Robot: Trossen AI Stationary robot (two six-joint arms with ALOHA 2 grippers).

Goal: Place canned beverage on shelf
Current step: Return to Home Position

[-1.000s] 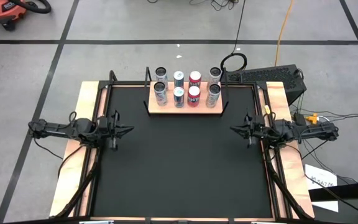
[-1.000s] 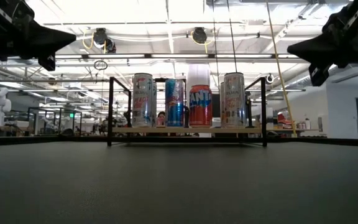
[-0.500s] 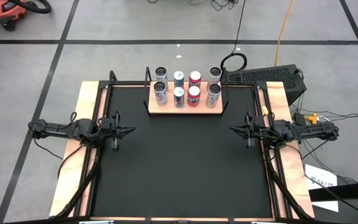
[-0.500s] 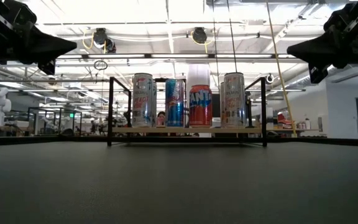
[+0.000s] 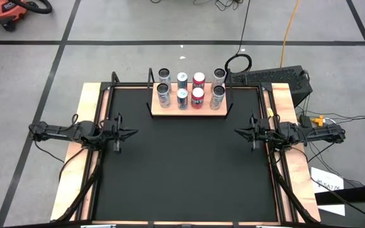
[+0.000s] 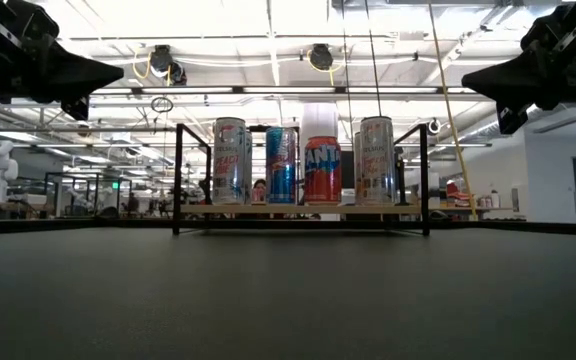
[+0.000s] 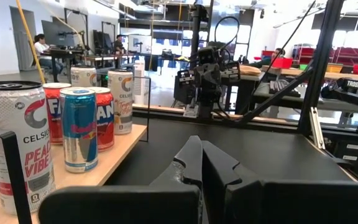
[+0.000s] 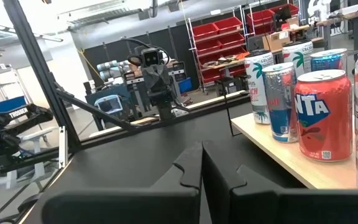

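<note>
The shelf point(image 5: 189, 112) is a light wooden board with black end posts. It stands at the far middle of the black table. Several cans point(image 5: 182, 95) stand upright on it in two rows, among them a red can point(image 6: 322, 170) and a blue one point(image 6: 281, 165). My left gripper point(image 5: 134, 133) hangs level and shut at the table's left edge, pointing toward the middle. My right gripper point(image 5: 236, 132) hangs shut at the right edge, facing it. Each wrist view shows shut fingers point(image 7: 201, 158) point(image 8: 202, 163) with nothing between them, and the cans off to one side.
The black tabletop point(image 5: 182, 171) lies between the two grippers and the near edge. Wooden strips point(image 5: 84, 126) and black frame rails run along both sides. A black box point(image 5: 277, 77) with cables sits behind the far right corner.
My right gripper has stayed in place. The cans and the shelf have not moved.
</note>
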